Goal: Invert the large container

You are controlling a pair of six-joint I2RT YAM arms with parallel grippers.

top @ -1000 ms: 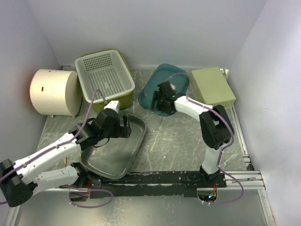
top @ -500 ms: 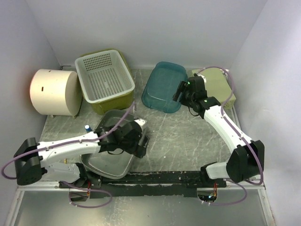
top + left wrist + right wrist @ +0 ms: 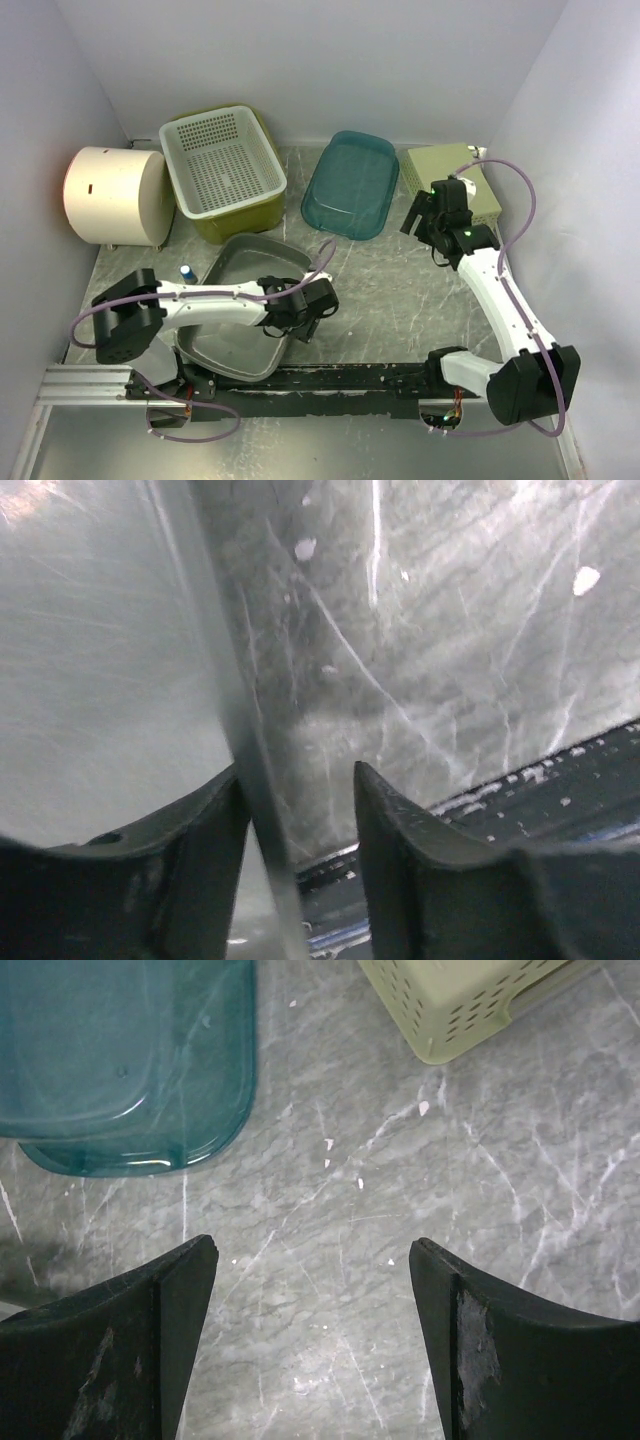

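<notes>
Left hand (image 3: 297, 775), right hand (image 3: 312, 1248), both agape

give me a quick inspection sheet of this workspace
surface: grey marbled tabletop, scratched
job's things: metal pan open side up at the near left; teal tub at the back
clutter: white basket in olive bin; cream drum; pale green crate
grippers: left claw open, straddling the pan's rim; right claw open, empty, over bare table
cables: purple cables, loose loops
surroundings: plain white walls

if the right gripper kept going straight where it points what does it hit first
Probably the bare table, between teal tub and perforated basket; nothing sits between the open fingers of the right gripper, though depth is unclear.
</notes>
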